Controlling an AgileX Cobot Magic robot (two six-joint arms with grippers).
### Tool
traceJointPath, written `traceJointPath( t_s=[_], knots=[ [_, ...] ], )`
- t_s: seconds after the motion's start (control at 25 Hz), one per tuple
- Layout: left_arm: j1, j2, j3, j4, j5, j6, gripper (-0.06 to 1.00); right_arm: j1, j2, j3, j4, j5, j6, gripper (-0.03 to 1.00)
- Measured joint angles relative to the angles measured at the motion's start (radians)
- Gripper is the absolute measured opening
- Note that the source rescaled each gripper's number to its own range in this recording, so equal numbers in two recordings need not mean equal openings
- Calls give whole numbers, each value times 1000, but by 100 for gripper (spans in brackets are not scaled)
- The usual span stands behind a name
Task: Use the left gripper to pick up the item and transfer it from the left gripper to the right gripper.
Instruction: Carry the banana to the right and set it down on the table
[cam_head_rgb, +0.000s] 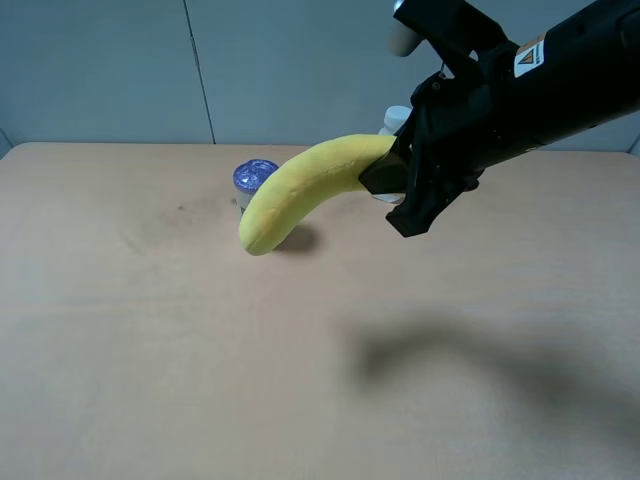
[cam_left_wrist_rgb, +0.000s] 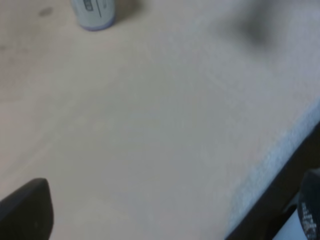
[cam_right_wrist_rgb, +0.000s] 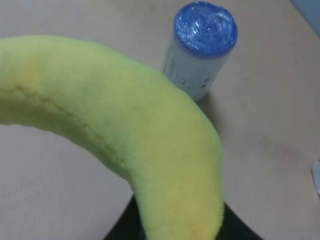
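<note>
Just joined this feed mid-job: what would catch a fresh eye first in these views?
The yellow plush banana hangs in the air over the middle of the table. It is clamped at one end by the right end effector, whose arm comes in from the upper right of the high view. Just behind the banana's free tip, a purple-lidded white can stands upright on the table.
</note>
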Motion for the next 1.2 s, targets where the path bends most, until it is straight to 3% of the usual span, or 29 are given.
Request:
traceJointPath(
  t_s=[0.28,0.64,0.84,1.2],
  knots=[
    [0,-1,18,6,-31,-60,98,0,0,0,0,-1,10,1],
    [29,-1,18,6,-47,-60,98,0,0,0,5,-1,21,1],
    [214,-1,18,6,-47,-60,98,0,0,0,5,-2,56,1],
    [645,-1,18,6,-47,-60,98,0,0,0,7,-2,136,1]
  ],
)
